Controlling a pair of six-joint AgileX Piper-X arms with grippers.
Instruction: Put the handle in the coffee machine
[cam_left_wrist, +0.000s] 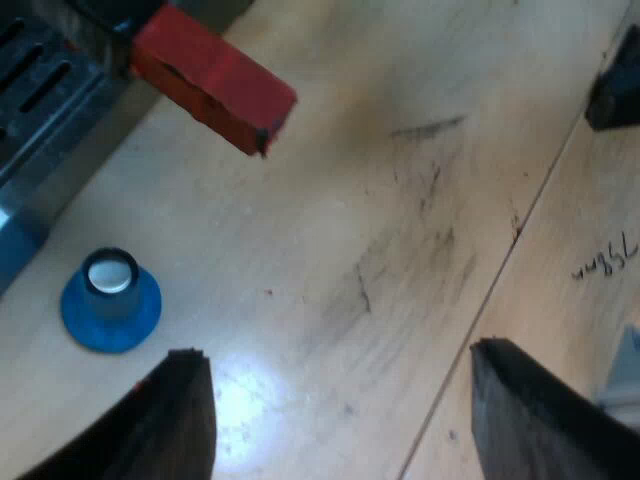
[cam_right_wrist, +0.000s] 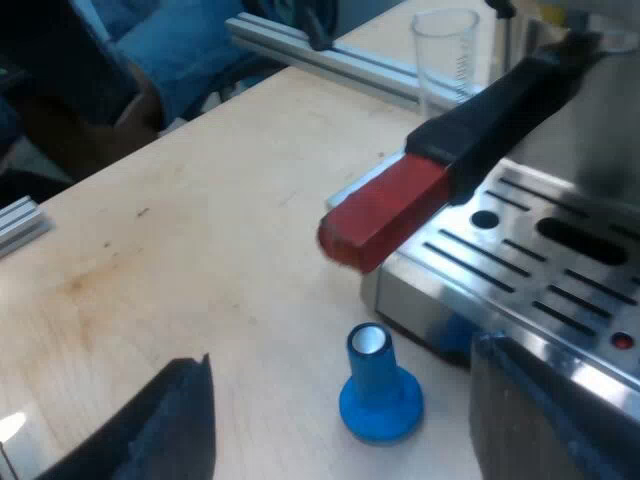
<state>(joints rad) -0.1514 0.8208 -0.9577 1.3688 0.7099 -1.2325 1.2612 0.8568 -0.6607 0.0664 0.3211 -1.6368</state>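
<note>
Wooden table (cam_left_wrist: 400, 250), left fingers (cam_left_wrist: 170, 420) spread, hovering above

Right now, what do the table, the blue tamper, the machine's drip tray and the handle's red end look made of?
Table: pale wood, matte; grain lines and scuffs show.
Tamper: probably matte blue plastic, with a shiny, metal-looking top.
Drip tray: brushed metal, likely stainless steel; slotted and reflective.
Red end: matte, perhaps tape or a coating; unclear.
</note>
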